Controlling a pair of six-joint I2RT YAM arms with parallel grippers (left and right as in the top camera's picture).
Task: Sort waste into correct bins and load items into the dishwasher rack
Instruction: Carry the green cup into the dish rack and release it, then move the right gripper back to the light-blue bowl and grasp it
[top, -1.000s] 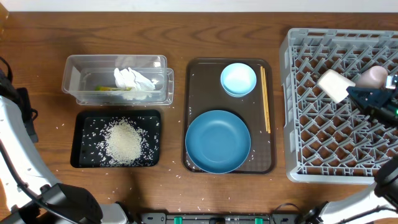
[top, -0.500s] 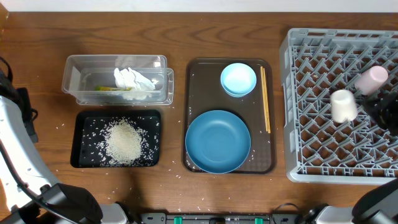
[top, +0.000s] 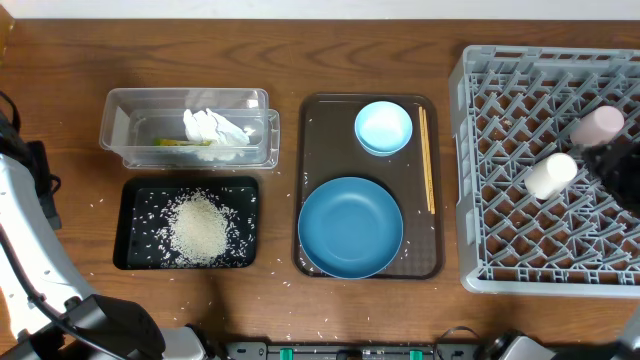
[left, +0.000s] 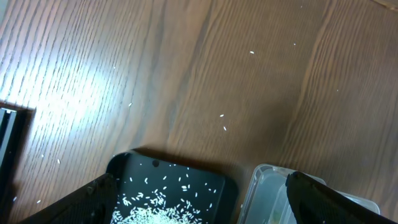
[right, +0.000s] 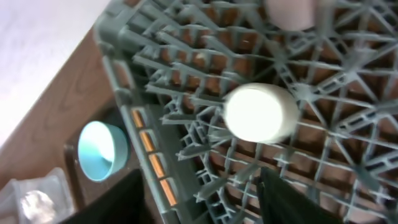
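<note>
Right gripper (right: 202, 202): the jaws stand apart with nothing between them. Its fingers (right: 292, 199) show only as two dark, blurred shapes at the bottom of the wrist view.
White cup (right: 261, 113): it lies free just ahead of the right fingertips, on the grid of the dishwasher rack (top: 468, 200).
White cup axis: it is tipped on its side with its long axis slanting across the lattice. One round end faces back toward the right fingers. I cannot tell whether that end is the mouth or the base.
White cup look: plain, smooth and rounded, softened by blur.
Pink cup (top: 598, 125): it lies in the rack past the white cup from the right fingers, apart from it and also tilted. The wrist view cuts it off at the top edge.
Left gripper (left: 200, 180): the jaws are wide and empty, with only the finger (left: 81, 202) tips in frame.
Black tray (left: 134, 171): its corner sits just ahead of the left fingertips, holding rice (left: 155, 214). A few grains lie on the wood beyond.
Clear tub (left: 264, 186): it sits beside the black tray, with only a corner showing here. From overhead it holds the napkin (top: 213, 128), which mostly hides the wrapper (top: 175, 142).
Brown tray (top: 310, 180): it is well away from both pairs of fingers, in the space between them. It carries the blue dish (top: 350, 227), the light-blue bowl (top: 383, 128) and the chopsticks (top: 427, 160), which run lengthwise along the tray's long side nearest the rack.
</note>
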